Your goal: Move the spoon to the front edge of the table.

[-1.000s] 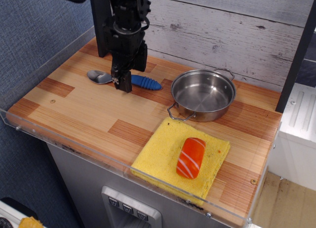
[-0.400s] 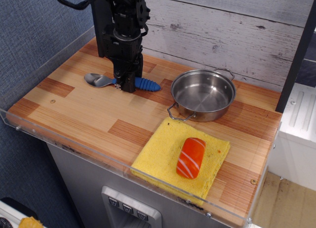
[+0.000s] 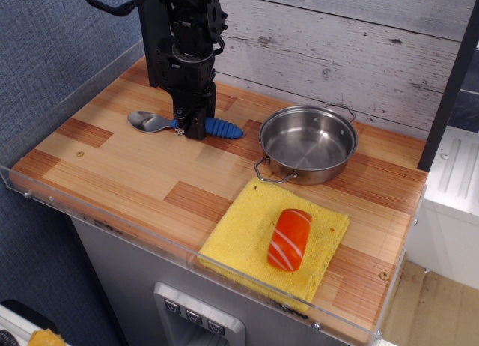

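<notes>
- One claw [image 3: 191,129] stood down over the spoon [image 3: 187,124] at the back left of the counter [image 3: 135,174], its fingers closed on the blue handle.
- Pan [image 3: 307,144] sat to the right, near a yellow cloth [image 3: 239,234] bearing an orange block [image 3: 289,239].

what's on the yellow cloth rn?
Only the orange salmon-sushi piece, lying on the yellow cloth near its middle. Whatever is beneath the cloth is covered.
</notes>
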